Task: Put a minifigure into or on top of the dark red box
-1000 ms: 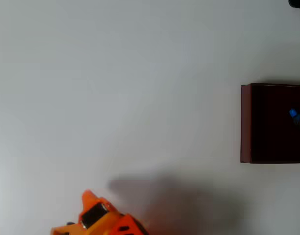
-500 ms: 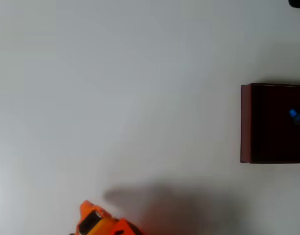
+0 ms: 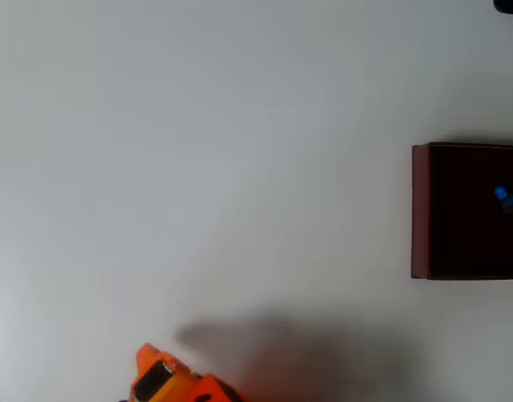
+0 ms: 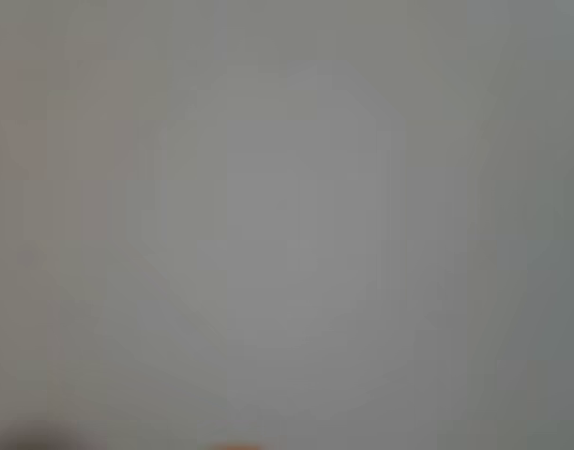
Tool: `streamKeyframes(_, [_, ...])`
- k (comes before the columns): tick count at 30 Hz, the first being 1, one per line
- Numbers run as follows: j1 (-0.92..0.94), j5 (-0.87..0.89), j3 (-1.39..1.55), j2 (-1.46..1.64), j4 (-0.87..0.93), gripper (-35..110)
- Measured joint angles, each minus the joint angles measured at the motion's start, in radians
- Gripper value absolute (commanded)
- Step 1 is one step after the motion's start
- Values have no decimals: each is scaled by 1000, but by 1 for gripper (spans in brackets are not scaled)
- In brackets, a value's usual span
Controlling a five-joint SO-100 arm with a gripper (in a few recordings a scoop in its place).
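Overhead view: dark red box (image 3: 420,211) sits at the right edge of the white counter (image 3: 198,151), about mid-height in the frame, cut off by the right border so its full extent can't be read. Visible left wall is thin and reddish-brown, running top to bottom; interior is near black. Minifigure (image 3: 505,198) is inside the box, in the upper right of the visible interior, clear of the left wall. It reads as a small bright blue blob with a darker bit trailing toward lower right, so its long axis looks tilted, blue end toward upper left; too small and soft to be sure whether it lies flat or leans. Orange arm (image 3: 177,383) pokes in at the bottom edge of the counter, left of centre, well apart from the box, with a dark part on its top face. A wide soft shadow lies on the counter just right of and above it. The jaws can't be made out on that orange piece, so I can't tell if they are open or closed. A dark object clips the top right corner of the frame. Wrist view: blurred pale grey surface, no readable detail, a faint orange smear at the bottom edge; jaw state can't be told here either.
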Motion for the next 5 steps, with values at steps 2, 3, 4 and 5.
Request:
streamKeyframes(2, [0, 0, 0, 0, 0, 0])
streamKeyframes(3, [0, 0, 0, 0, 0, 0])
streamKeyframes(4, [0, 0, 0, 0, 0, 0])
streamKeyframes(5, [0, 0, 0, 0, 0, 0])
